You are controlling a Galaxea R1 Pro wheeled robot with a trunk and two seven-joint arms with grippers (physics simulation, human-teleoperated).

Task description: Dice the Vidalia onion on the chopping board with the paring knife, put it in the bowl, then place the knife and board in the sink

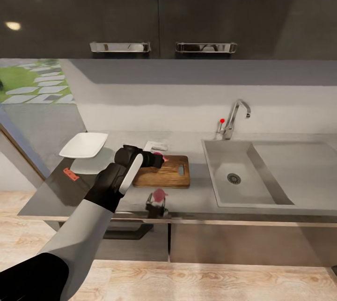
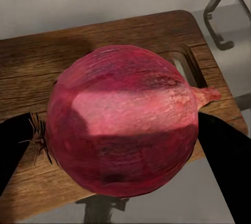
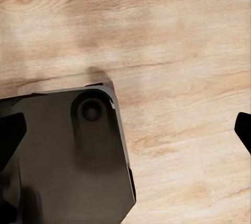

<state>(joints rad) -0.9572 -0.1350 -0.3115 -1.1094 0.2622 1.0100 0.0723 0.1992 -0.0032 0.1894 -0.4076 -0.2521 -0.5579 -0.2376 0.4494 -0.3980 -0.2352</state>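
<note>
Vidalia onion [image 2: 123, 122] clamped between left gripper [image 1: 159, 159] fingers [image 2: 225, 156], above chopping board [image 1: 171, 172] on countertop [image 1: 56, 188]. Sink [image 1: 224, 151] to the board's right. Right gripper [image 3: 125, 140] jaws spread, over wood floor [image 3: 172, 31]. No legible writing.

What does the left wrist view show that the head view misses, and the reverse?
Left wrist alone: the Vidalia onion close up between the left gripper's dark fingers, skin and stem tip visible. Head view alone: bowl, paring knife and sink. Shared: the chopping board, the onion above it, the faucet.
</note>
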